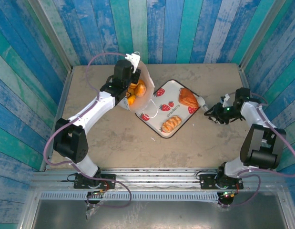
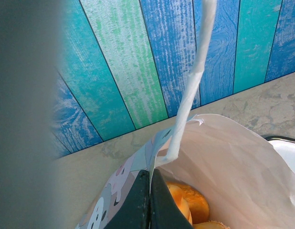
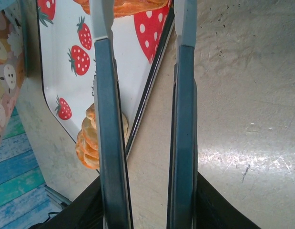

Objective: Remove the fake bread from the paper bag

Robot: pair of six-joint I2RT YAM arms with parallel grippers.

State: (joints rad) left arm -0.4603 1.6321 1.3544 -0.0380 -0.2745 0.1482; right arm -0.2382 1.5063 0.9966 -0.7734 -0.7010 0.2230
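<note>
Readable writing: a line of small black script on the tray (image 1: pixel 157 104), which looks like "strawberry" in the top view but is too small to be sure; in the right wrist view a finger covers most of it. No brand is seen. The tray is a white rounded square with a thin dark rim and a glossy face, printed with red strawberries, sitting cornerwise on the table (image 1: pixel 109 143). The paper bag (image 1: pixel 143 78) is at the back left of the table, just beside the tray's left corner; whether they touch cannot be told. It is white matte paper inside, with cartoon animals printed on the outside and a thin white loop handle (image 2: pixel 192 81) sticking up. The left gripper (image 2: pixel 150 195) has its dark fingers pressed together on the bag's rim, pinching the paper. The fake bread (image 2: pixel 192 202) inside the bag is glossy orange rounded lumps, partly hidden by the fingers and the bag wall. Two more pieces lie on the tray: a flaky brown pastry (image 1: pixel 188 98) at the right corner and a braided roll (image 1: pixel 170 125) at the near corner. The right gripper (image 1: pixel 208 112) is low, just beside the tray's right edge; its fingers (image 3: pixel 106 119) are spread with nothing between them, over the tray rim and bare table. The table is mottled beige and scuffed, and the blue-green painted plank walls (image 1: pixel 185 28) surround it.
</note>
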